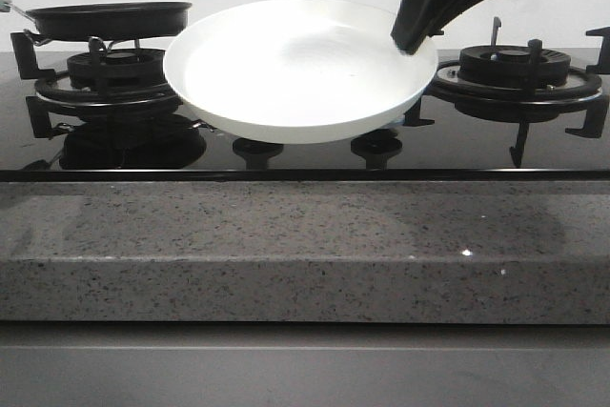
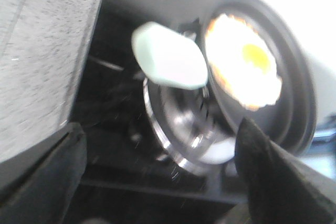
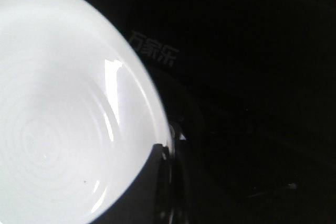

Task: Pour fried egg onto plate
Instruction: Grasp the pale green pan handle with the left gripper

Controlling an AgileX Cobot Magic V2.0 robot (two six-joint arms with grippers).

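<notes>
Clearly aloft above the hob: plate (image 1: pixel 300 69), tilted, pinched at its rim by right fingers (image 1: pixel 412 43). Well apart on left burner (image 1: pixel 119 69): black pan (image 1: pixel 110 18), fried egg (image 2: pixel 244 61) inside. Left fingers (image 2: pixel 42 177) spread wide, empty, near pale green handle (image 2: pixel 168 56).

Only one marking readable: three pale Chinese characters, 万家乐 (image 3: pixel 155 49), printed on the dark glass stove top (image 3: pixel 252 77), seen in the right wrist view just beside the rim of the white plate (image 3: pixel 58 129). Nothing else legible in the other views.
</notes>
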